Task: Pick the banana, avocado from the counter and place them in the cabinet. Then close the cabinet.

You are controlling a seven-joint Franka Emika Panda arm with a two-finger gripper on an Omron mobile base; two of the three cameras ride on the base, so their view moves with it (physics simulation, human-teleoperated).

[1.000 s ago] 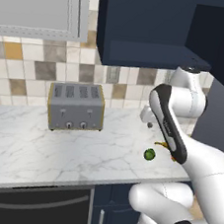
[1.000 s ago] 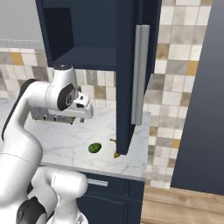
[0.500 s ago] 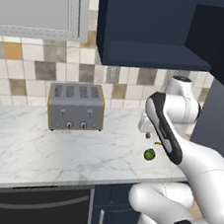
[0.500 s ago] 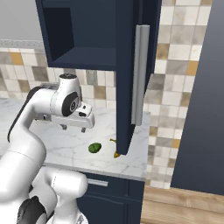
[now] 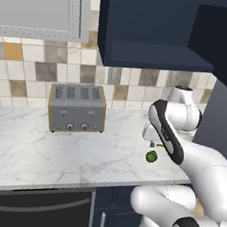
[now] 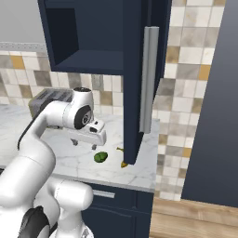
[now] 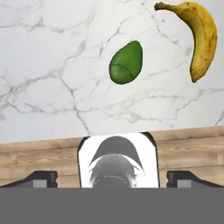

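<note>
The dark green avocado lies on the white marble counter, with the yellow banana just beside it. My gripper hangs open above the counter, a little short of the avocado, nothing between its fingers. From the right, the gripper sits up and left of the avocado, and the banana peeks out by the open cabinet door's lower edge. From the left, the avocado shows just under the gripper. The navy cabinet stands open.
A silver toaster stands at the back of the counter, left of the arm. The open cabinet door with its silver bar handle hangs over the counter's right end, close to the fruit. A grey framed cabinet is upper left.
The hand has come down and a little rightward toward the avocado. Its jaws stay wide. The fruit has not moved.
</note>
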